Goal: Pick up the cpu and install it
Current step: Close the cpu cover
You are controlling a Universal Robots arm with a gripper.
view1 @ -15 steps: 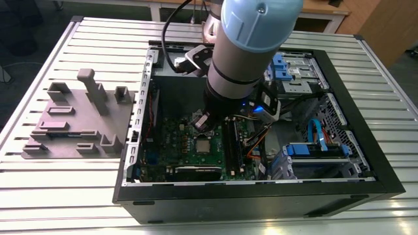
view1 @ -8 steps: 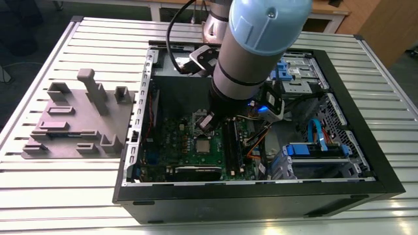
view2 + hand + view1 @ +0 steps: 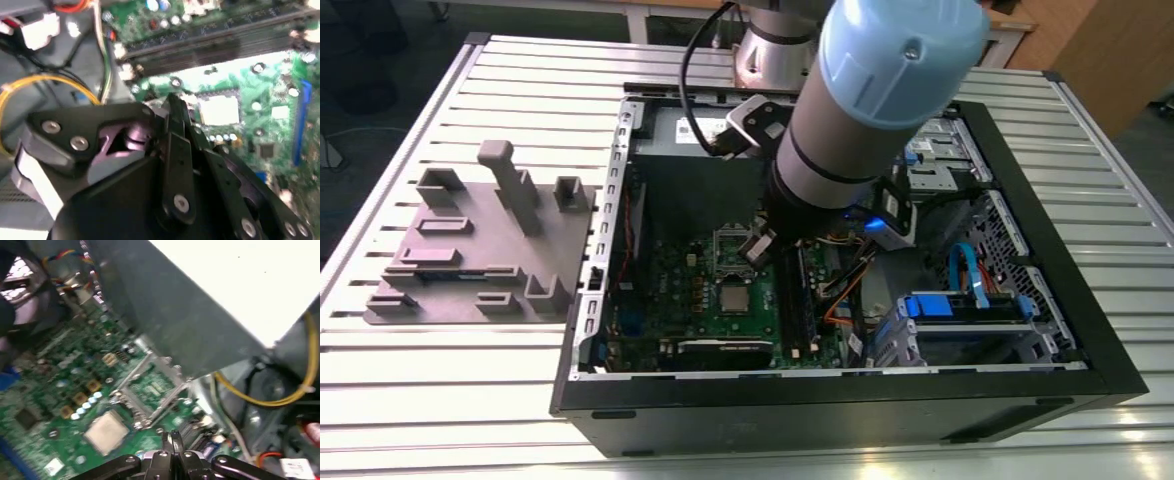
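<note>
I'm seeing the gripper hovering low over the motherboard inside the open computer case, fingertips pressed together and gripping nothing. The cpu is lying flat on the board, just nearer than the open socket bracket, apart from the gripper.

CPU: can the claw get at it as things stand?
Probably yes: the cpu lies uncovered on the motherboard beside the socket bracket, with the claw hovering close by, nothing between. The claw looks shut, though.
</note>
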